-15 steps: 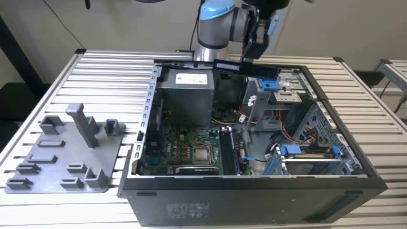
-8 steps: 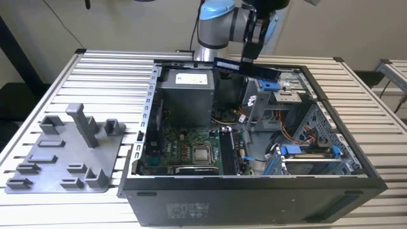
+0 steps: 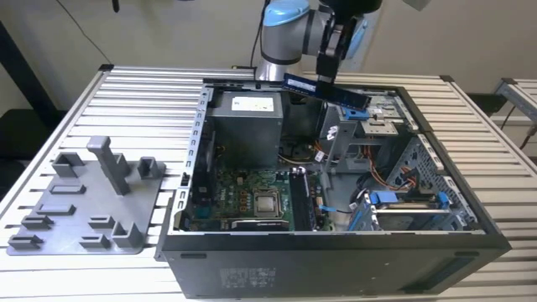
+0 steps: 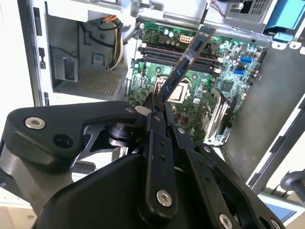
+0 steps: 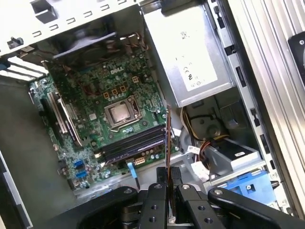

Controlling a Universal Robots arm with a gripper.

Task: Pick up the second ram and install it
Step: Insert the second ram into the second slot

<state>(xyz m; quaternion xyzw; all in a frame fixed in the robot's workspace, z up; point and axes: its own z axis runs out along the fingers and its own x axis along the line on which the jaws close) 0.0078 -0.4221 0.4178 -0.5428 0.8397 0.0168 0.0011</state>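
Dark blue second ram (image 3: 329,92) — pinched near its middle in the claw (image 3: 326,70), which is closed tight on it. The ram hangs tilted above the open computer case (image 3: 336,251), clear of the green motherboard (image 3: 251,195) inside the case. Grey fixture plate (image 3: 84,207) lies on the bench (image 3: 143,94) just beside the case — on the exterior view's left.

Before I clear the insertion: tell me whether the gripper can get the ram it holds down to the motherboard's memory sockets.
Probably yes. The gripper holds the ram above the open case, and in the first wrist view the memory sockets lie mostly in view, with only the held ram in front of them.
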